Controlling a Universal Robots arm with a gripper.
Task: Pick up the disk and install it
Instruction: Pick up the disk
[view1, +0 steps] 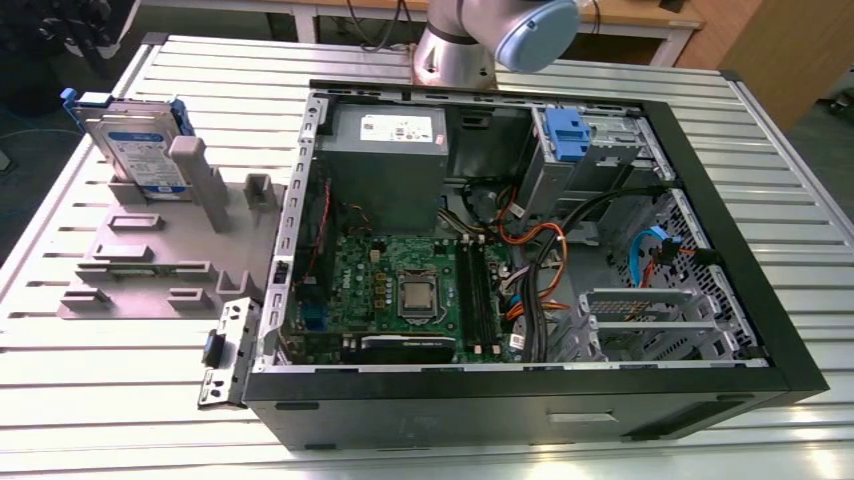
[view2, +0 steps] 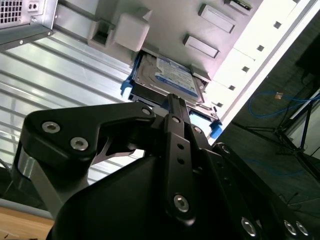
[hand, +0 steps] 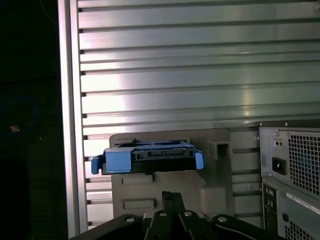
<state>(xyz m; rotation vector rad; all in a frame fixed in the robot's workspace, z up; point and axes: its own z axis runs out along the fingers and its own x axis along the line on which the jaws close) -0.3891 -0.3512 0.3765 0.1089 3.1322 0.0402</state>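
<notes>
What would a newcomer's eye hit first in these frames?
The open computer case dominates the middle of the exterior view, motherboard exposed. At the exterior view's left, the disk stands on edge in a grey holder, not yet picked up. In both wrist views the black gripper looms in the foreground, facing the disk without gripping it.

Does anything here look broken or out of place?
Nothing looks damaged. The computer case lies open, and the disk stands on edge in a grey holder beside it, not yet installed.
</notes>
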